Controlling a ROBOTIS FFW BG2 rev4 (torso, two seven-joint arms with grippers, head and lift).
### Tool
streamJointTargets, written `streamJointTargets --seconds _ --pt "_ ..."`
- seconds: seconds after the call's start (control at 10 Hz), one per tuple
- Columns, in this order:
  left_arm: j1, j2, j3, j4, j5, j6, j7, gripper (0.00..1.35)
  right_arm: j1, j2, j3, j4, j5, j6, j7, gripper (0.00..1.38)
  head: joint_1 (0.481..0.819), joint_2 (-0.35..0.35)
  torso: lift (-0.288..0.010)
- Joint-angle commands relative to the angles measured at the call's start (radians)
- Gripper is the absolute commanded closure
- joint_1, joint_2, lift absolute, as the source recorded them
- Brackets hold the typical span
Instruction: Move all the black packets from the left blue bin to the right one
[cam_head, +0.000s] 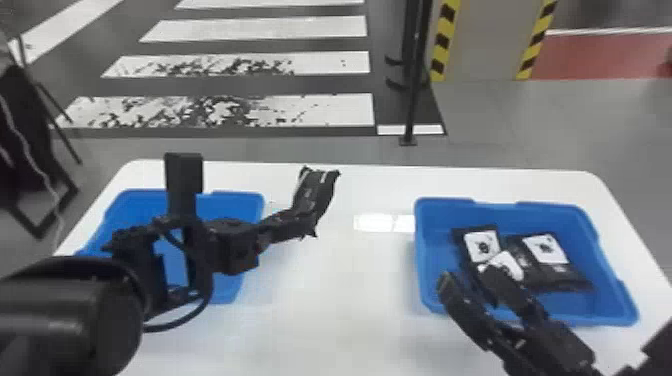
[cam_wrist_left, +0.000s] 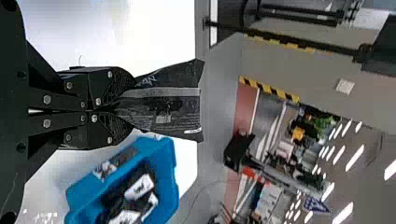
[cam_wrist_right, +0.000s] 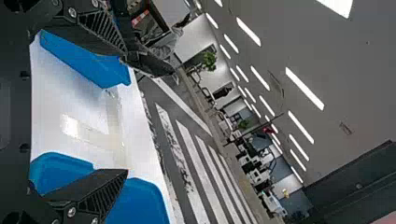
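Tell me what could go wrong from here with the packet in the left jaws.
The left jaws are shut on just one end of the black packet, so it might twist or slip out. It is held between the bins, so a drop would probably land on the table. The right jaws stand open at the right blue bin, and the two arms could bump if the left one delivers there.

Black packet (cam_head: 316, 192) held aloft; labelled packets (cam_head: 550, 275) in right bin (cam_head: 435, 217).
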Motion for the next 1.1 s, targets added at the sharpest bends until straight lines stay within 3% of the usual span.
streamJointTargets --seconds 0.0,0.3,0.7,0.8,0.9,1.0 --pt "0.002 0.0 -0.07 -0.008 0.051 -0.004 -0.003 1.21 -0.08 -0.004 0.018 0.051 -0.002 0.005 0.004 0.14 0.695 0.025 -0.15" --pt "-0.006 0.004 -0.163 -0.022 0.105 -0.006 -0.006 1.21 -0.205 -0.014 0.024 0.13 0.002 0.005 0.009 0.14 0.695 -0.081 -0.15" --pt "-0.03 0.011 -0.237 -0.027 0.129 0.006 -0.006 1.21 -0.281 -0.03 0.079 0.159 -0.026 -0.01 0.004 0.14 0.695 -0.134 -0.15" --pt "-0.033 0.011 -0.249 -0.027 0.133 0.011 -0.004 1.21 -0.293 -0.03 0.093 0.179 -0.024 -0.037 0.003 0.32 0.695 -0.133 -0.15" --pt "-0.035 0.011 -0.251 -0.025 0.133 0.016 -0.004 1.21 -0.296 -0.03 0.101 0.182 -0.034 -0.064 -0.002 0.88 0.695 -0.131 -0.15" --pt "-0.035 0.011 -0.251 -0.025 0.133 0.018 -0.004 1.21 -0.296 -0.03 0.101 0.184 -0.032 -0.064 -0.002 1.2 0.695 -0.134 -0.15"
